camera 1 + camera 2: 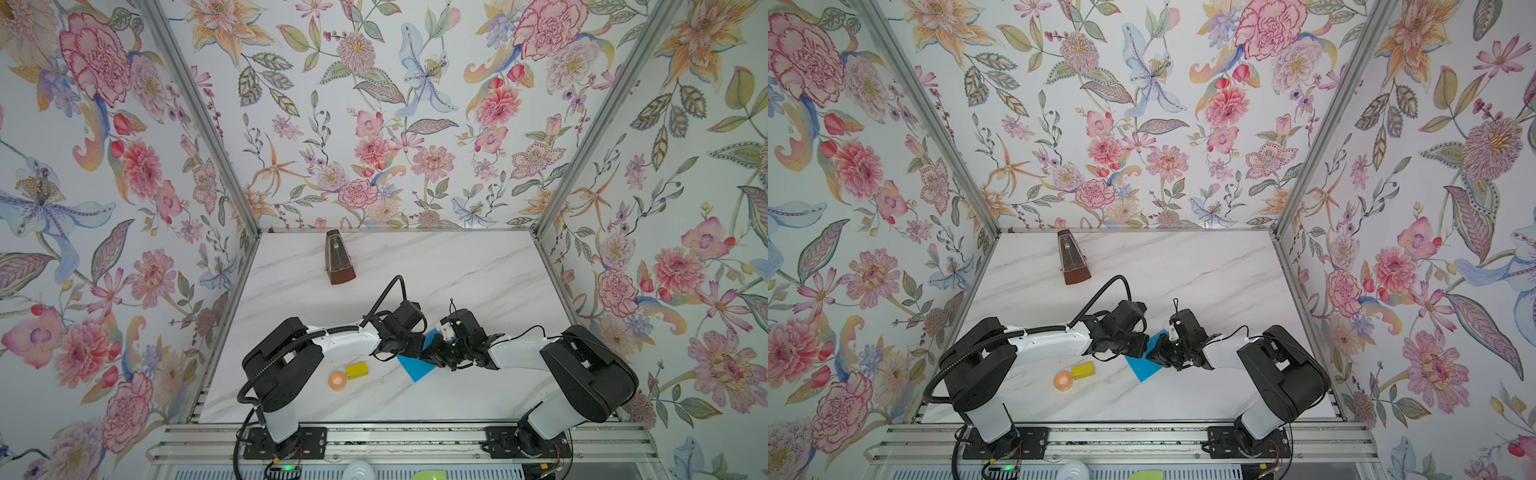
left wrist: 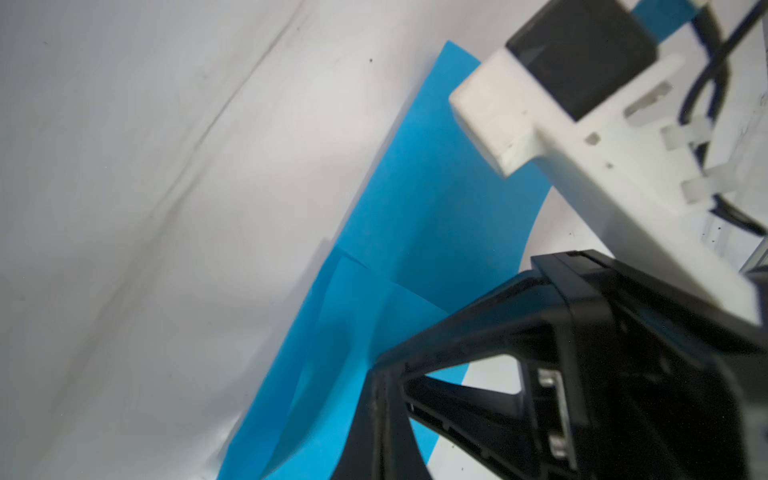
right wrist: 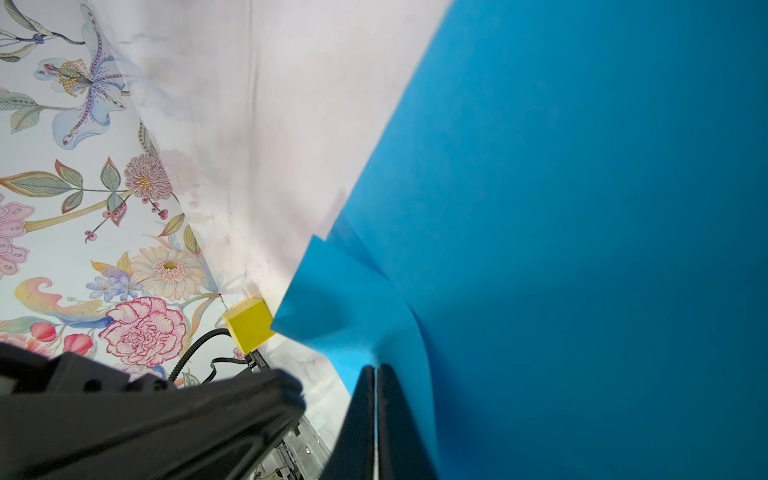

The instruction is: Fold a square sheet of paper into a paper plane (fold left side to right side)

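Camera layout: overhead stereo pair plus two wrist cameras.
Both top views look steeply down from high at the front onto the whole surface (image 1: 457,266); both wrist views sit close above the square sheet of paper (image 2: 415,208), their shared area.

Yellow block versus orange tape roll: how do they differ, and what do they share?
The yellow block is a boxy solid with flat faces; the orange tape roll is a round ring with a pale centre. The yellow block lies nearer the blue paper; the orange tape roll sits nearer the front rail. Both are small and rest close together on the marble table.
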